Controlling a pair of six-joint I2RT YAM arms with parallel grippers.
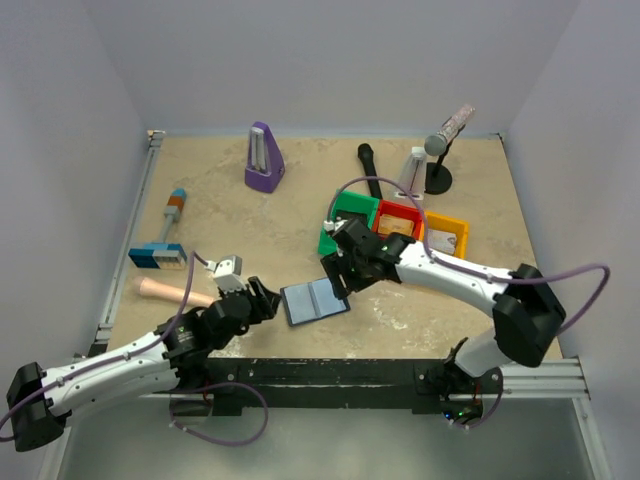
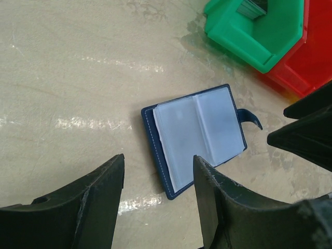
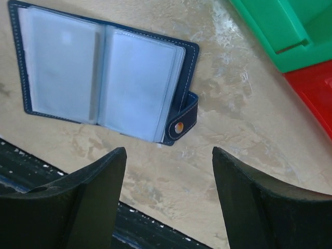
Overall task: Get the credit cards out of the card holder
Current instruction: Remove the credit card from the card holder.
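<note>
The card holder (image 1: pixel 315 300) lies open and flat on the table, dark navy with pale blue-grey sleeves (image 2: pixel 197 136) and its snap tab (image 3: pixel 179 127) sticking out to the side. Whether credit cards sit inside the frosted sleeves I cannot tell. My left gripper (image 2: pixel 158 174) hovers open just off the holder's left edge, one finger (image 2: pixel 220 202) over its near corner. At the tab side, my right gripper (image 3: pixel 168 155) is open, just short of the holder, with only bare table between its fingers. Neither gripper holds anything.
Green (image 1: pixel 345 225), red (image 1: pixel 400 222) and orange (image 1: pixel 446 236) bins stand right behind the right gripper. A tan flat thing lies in the red bin. Further back are a purple metronome (image 1: pixel 263 158) and a microphone stand (image 1: pixel 438 160). A blue brush (image 1: pixel 157 255) lies left. The black front rail (image 1: pixel 330 370) is close.
</note>
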